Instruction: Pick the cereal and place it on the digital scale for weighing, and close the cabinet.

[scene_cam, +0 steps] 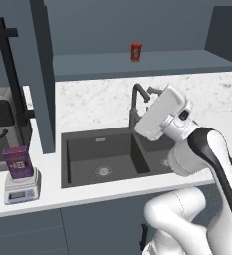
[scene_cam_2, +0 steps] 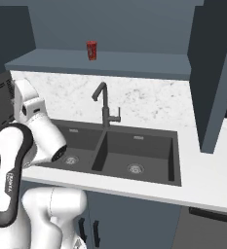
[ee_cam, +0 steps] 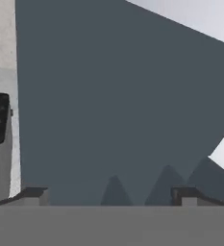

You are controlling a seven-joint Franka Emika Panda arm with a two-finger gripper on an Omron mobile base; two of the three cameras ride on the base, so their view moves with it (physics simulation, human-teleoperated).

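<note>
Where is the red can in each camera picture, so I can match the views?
Left base view: the red can stands on the open shelf, top centre, above the faucet.
Right base view: the red can stands on the same shelf, upper left of centre, above and left of the faucet.
Hand view: not in it.
Shared landmark: the faucet behind the sink.

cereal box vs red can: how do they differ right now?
The cereal box is purple and rectangular; the red can is round and looks smaller. The cereal box stands on the digital scale at the counter's front; the red can stands on the cabinet shelf. Both are upright.
</note>
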